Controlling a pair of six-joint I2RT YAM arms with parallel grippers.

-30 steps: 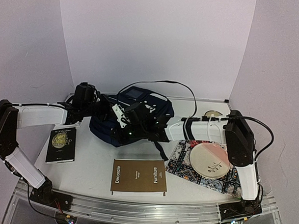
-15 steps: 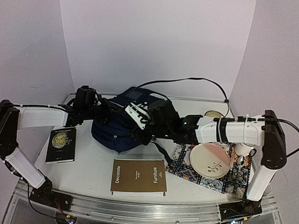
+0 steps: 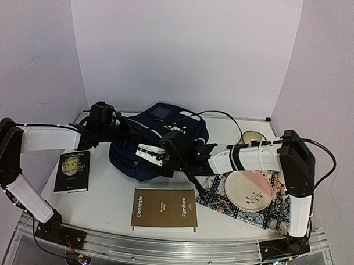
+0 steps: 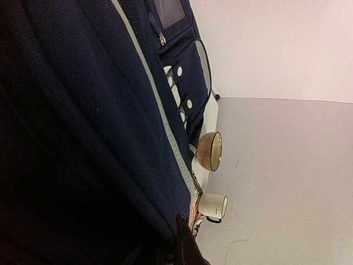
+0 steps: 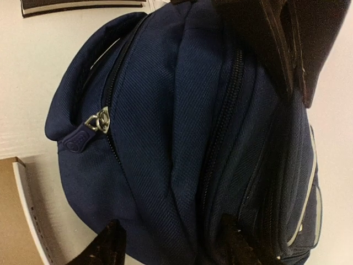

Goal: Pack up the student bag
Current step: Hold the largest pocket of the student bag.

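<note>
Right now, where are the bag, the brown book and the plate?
bag [image 3: 125, 158], top view, its near left side.
brown book [image 3: 164, 208], top view, middle of its cover.
plate [image 3: 249, 190], top view, its centre.

White arm links [image 3: 49, 138], black joints [image 3: 5, 150], black cables [image 3: 218, 112]
</note>
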